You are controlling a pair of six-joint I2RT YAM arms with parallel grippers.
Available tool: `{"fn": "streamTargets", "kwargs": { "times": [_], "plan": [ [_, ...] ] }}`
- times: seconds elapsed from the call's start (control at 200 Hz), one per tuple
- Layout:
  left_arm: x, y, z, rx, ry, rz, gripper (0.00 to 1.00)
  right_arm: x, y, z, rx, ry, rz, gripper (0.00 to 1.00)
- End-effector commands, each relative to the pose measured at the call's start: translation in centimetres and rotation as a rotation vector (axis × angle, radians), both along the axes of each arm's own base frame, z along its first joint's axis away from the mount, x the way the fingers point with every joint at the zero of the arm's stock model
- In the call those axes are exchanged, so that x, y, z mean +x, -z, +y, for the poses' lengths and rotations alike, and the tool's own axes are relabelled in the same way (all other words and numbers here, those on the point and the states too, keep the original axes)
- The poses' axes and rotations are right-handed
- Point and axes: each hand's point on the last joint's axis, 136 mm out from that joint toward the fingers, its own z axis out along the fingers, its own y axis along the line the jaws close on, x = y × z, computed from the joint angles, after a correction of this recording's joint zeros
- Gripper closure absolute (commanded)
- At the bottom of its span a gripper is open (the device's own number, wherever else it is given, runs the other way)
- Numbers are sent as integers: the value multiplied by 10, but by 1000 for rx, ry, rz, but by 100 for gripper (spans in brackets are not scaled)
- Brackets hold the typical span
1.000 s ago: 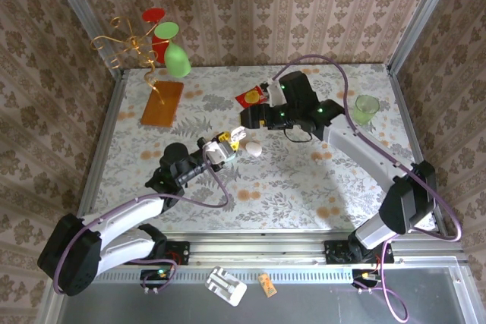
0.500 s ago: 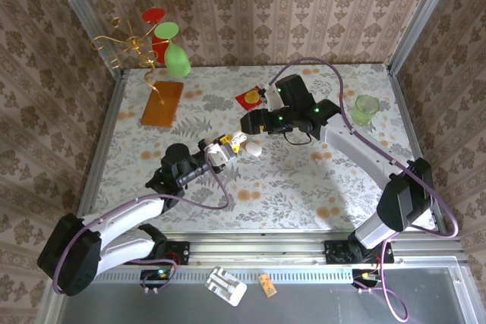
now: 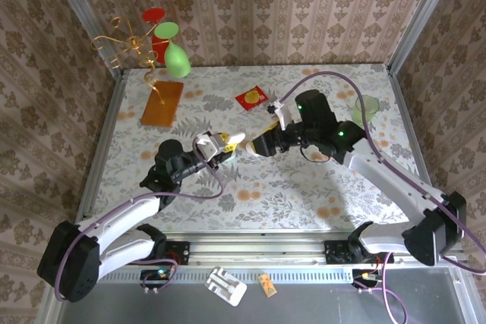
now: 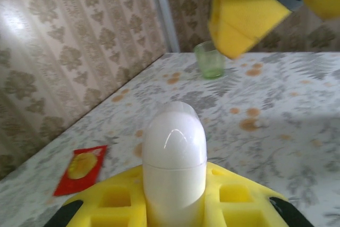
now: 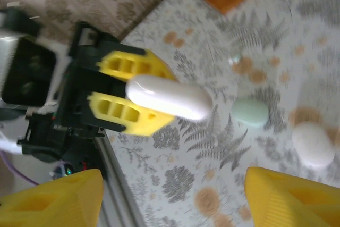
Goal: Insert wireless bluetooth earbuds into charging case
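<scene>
Hidden base of white capsule (image 4: 174,152), inside left gripper (image 4: 174,208).

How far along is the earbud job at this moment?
Done: the left gripper is shut on the white case, held off the table, lid looking closed. In hand: the right gripper, open, faces the case. Left: opening it and seating the earbuds.
</scene>
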Motion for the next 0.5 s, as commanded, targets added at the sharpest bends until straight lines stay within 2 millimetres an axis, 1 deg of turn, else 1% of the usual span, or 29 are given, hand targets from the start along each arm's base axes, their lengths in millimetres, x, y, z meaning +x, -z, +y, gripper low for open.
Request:
{"fn": "streamTargets", "kwargs": {
  "times": [0.0, 0.07, 0.17, 0.285, 0.45, 0.495],
  "plan": [
    [-34, -21, -12, -63, 205, 70, 100, -20, -12, 8, 3, -221, -309, 32],
    [-41, -21, -14, -60, 250, 94, 100, -26, -11, 8, -15, -286, -405, 34],
    [-46, -18, -17, -39, 290, 101, 100, -31, -9, 11, -61, -371, -487, 34],
    [-49, -17, -18, -22, 308, 75, 100, -37, 1, 16, -143, -464, -590, 33],
    [-52, -17, -21, -15, 336, 75, 100, -34, 21, 20, -243, -545, -605, 37],
    [-52, -17, -21, -14, 337, 73, 100, -34, 26, 21, -261, -563, -594, 42]
  ]
}}
